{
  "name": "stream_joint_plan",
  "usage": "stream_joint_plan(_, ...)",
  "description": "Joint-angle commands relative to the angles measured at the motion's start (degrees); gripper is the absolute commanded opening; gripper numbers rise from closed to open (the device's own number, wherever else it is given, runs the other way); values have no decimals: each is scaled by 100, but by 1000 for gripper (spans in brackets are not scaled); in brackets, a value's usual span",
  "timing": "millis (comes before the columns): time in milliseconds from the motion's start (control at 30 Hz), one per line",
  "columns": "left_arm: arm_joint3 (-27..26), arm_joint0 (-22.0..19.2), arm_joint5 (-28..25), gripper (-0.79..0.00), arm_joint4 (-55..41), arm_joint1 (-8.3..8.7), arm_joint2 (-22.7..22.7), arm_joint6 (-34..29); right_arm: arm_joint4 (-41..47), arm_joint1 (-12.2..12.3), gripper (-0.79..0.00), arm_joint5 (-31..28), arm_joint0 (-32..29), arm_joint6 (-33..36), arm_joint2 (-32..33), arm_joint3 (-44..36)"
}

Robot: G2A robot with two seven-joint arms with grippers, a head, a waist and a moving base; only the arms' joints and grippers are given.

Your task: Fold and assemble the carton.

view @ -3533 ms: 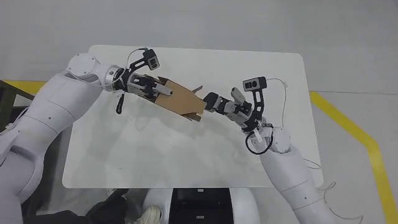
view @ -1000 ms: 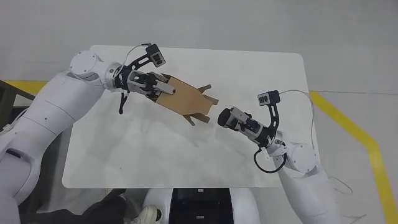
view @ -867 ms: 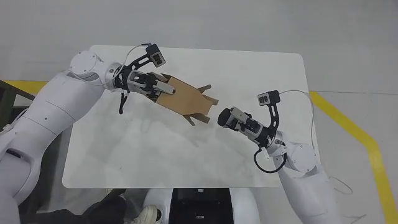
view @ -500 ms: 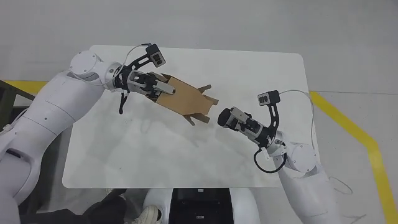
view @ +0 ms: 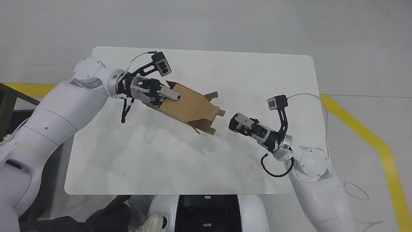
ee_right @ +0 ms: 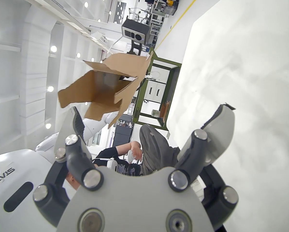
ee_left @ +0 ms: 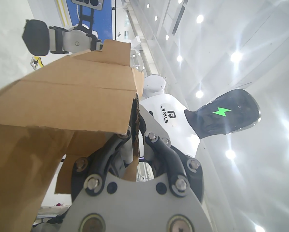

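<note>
- While the left pincer (view: 166, 94) is clamped on one end wall of the carton (view: 192, 106), it hangs above the worktop (view: 277, 84), probably so the loose flaps (view: 207, 129) face the other arm.
- Its arm extends from the side, wrist angled.
- Opposite, the right pincer (view: 234, 121), spread wide, sits level with the flapped end, just short of it, forearm low.

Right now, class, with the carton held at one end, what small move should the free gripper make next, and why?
Probably ease the right gripper forward to a loose flap. It stands open, apart from the carton, whose open end faces it with flaps splayed, while the left gripper clamps the far end.
</note>
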Motion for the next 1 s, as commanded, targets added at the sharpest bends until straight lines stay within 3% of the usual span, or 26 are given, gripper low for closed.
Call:
stream_joint_plan(0,-36,19,-12,-785,-132,6,15,0,1,-2,0,-48,66,-3,-65,144)
stream_joint_plan(333,-202,-43,69,-785,-615,-4,100,0,-40,9,0,-215,188,81,-380,497)
stream_joint_plan(967,-169,-195,176,-785,-761,-237,549,0,43,-24,0,-415,367,-219,-915,476)
